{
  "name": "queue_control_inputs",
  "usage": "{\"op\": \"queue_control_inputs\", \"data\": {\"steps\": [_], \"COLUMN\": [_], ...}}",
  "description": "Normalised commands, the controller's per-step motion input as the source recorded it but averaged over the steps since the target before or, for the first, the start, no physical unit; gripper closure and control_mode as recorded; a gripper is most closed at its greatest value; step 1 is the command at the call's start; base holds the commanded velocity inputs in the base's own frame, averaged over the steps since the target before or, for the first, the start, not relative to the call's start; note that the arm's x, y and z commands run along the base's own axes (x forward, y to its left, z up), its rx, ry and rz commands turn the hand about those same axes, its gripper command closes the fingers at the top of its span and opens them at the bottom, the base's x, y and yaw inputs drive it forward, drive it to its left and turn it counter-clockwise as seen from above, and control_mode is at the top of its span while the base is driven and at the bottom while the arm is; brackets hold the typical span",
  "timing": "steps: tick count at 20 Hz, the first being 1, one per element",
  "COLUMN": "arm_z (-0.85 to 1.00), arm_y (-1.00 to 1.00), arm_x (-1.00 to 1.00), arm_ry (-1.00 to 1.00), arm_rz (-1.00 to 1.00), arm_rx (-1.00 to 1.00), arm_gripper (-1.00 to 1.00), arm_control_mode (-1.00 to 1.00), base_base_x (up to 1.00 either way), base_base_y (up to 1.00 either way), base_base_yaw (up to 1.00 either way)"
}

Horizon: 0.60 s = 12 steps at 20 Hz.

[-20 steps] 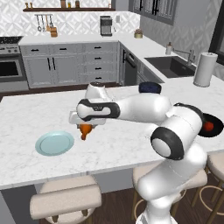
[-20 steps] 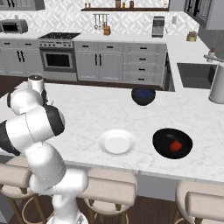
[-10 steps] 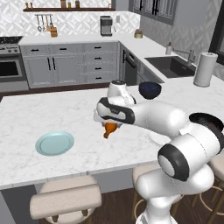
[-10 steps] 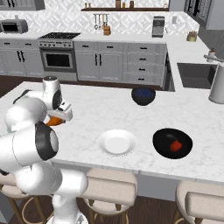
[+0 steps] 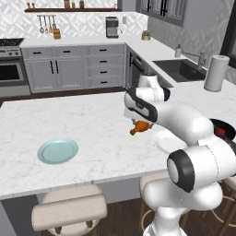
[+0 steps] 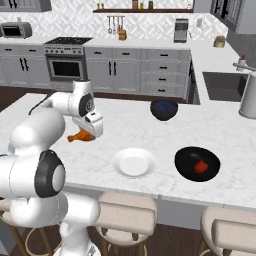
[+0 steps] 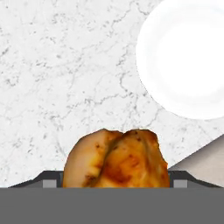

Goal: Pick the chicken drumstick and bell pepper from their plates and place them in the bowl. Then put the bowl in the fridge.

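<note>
No text, label, brand, number or sign can be read anywhere in these views.
</note>
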Motion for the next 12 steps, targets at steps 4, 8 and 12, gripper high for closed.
{"op": "queue_control_inputs", "data": {"steps": [4, 8, 12], "arm_z": [-0.01, -0.19, -0.37], "arm_y": [-1.0, -1.0, -1.0], "arm_x": [-0.03, -0.12, -0.07], "arm_ry": [0.07, 0.01, 0.0], "arm_rz": [-0.37, -0.33, -0.22], "arm_rx": [-0.01, -0.06, -0.17], "arm_gripper": [1.0, 1.0, 1.0], "arm_control_mode": [-1.0, -1.0, -1.0], "base_base_x": [0.0, 0.0, 0.0], "base_base_y": [0.0, 0.0, 0.0], "base_base_yaw": [0.0, 0.0, 0.0]}}
